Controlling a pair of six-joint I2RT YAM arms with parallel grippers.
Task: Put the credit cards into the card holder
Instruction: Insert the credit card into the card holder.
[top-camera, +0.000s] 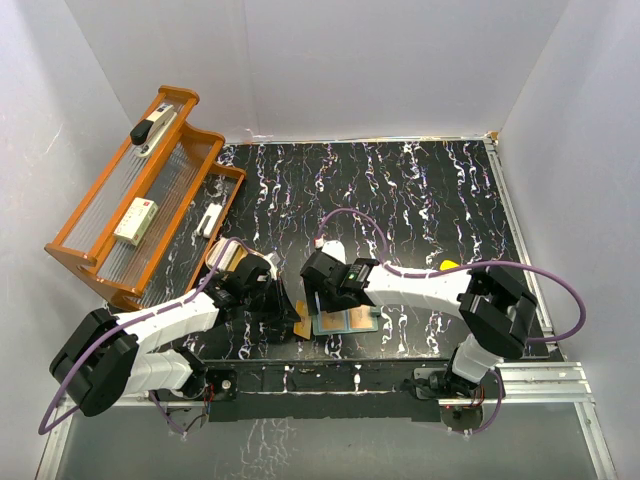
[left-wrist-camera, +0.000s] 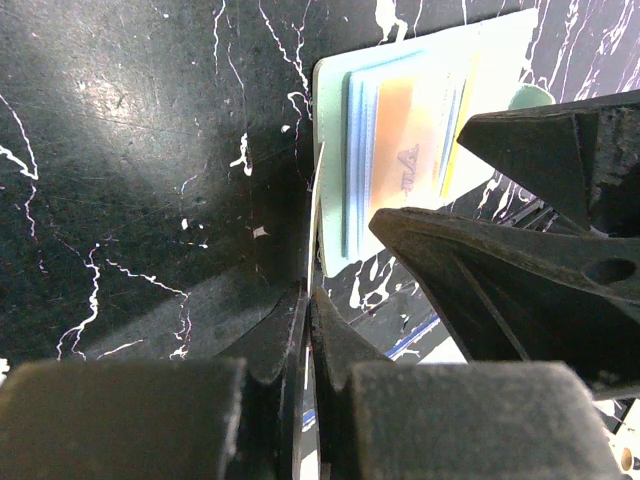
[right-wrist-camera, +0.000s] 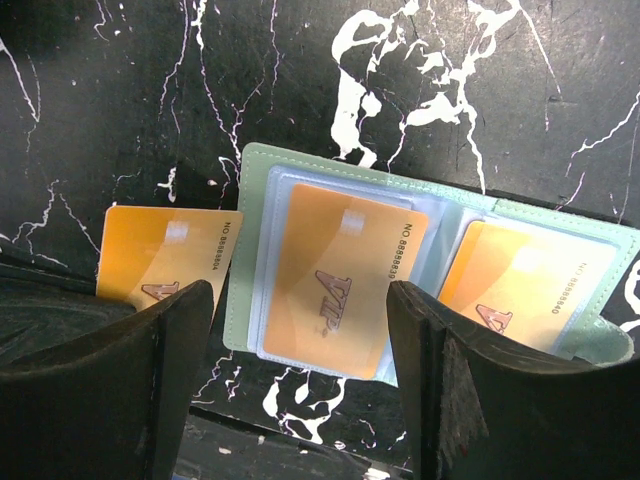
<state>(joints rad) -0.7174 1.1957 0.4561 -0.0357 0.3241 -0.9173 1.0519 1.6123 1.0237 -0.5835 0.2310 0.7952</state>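
Note:
The card holder (right-wrist-camera: 250, 250) lies open near the table's front edge, pale green outside with clear sleeves. One orange credit card (right-wrist-camera: 335, 275) sits in its left sleeve and another (right-wrist-camera: 525, 285) in its right sleeve. A third orange credit card (right-wrist-camera: 165, 255) stands just left of the holder, and my left gripper (left-wrist-camera: 310, 292) is shut on it; in the left wrist view it shows edge-on as a thin pale line (left-wrist-camera: 316, 200). My right gripper (right-wrist-camera: 300, 350) hovers open above the holder's left half (top-camera: 345, 322), its fingers either side of the sleeved card, holding nothing.
A wooden rack (top-camera: 140, 200) with a stapler and small items stands at the back left. Some white and tan books stand partly under my left arm. A small yellow thing (top-camera: 450, 265) peeks out behind my right arm. White walls enclose the table.

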